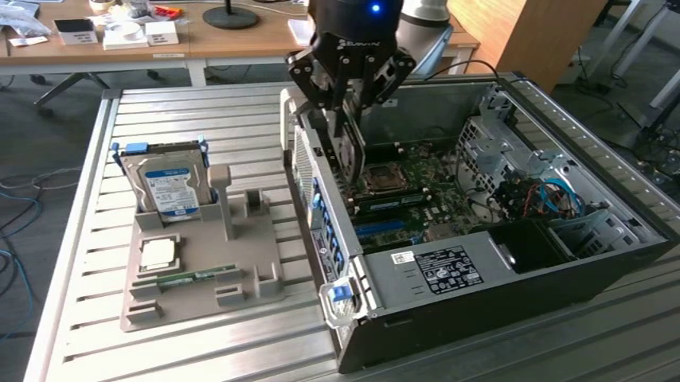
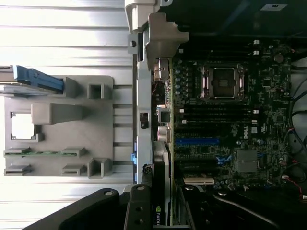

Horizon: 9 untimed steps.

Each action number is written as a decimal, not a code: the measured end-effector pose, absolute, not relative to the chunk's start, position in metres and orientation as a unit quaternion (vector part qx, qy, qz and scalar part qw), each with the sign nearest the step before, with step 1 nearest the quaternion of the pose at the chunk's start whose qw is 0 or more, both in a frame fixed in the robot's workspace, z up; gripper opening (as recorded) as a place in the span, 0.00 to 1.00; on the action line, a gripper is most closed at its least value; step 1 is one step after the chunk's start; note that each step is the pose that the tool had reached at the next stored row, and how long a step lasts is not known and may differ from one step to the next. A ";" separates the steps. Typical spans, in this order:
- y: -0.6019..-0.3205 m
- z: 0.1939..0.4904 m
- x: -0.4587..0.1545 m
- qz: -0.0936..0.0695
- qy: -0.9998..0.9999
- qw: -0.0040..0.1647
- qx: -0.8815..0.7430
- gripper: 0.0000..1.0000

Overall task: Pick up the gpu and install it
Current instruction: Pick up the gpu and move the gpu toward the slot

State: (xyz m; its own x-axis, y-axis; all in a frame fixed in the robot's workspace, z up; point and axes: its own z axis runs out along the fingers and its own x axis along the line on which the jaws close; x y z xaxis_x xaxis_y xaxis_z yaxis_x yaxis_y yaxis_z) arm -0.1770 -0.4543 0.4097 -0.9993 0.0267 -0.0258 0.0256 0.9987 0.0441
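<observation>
The gpu (image 1: 346, 155) is a thin dark card held on edge, hanging from my gripper (image 1: 343, 107), which is shut on its upper edge. It is lowered inside the open computer case (image 1: 595, 263), close to the rear wall and well above the motherboard (image 1: 409, 187). In the wrist view the gpu (image 2: 161, 163) runs edge-on along the case's rear wall, with a green logo near my gripper (image 2: 162, 196). Its lower edge hangs clear of the blue expansion slot (image 2: 196, 142); it does not touch the board.
A grey parts holder (image 1: 244, 263) lies at the exterior view's left on the slatted metal table (image 1: 75, 318). It carries a silver hard drive with a blue label (image 1: 165, 187), a square processor (image 1: 158, 253) and a green memory stick (image 1: 197, 276). Cables (image 1: 547, 199) crowd the case's far side.
</observation>
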 end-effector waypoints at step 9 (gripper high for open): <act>-0.454 0.410 -0.154 0.022 1.000 0.013 0.013 0.27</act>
State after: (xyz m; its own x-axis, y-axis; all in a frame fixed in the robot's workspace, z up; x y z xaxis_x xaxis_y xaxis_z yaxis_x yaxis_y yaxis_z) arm -0.1539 -0.4536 0.4097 -0.9993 0.0267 -0.0257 0.0255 0.9987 0.0440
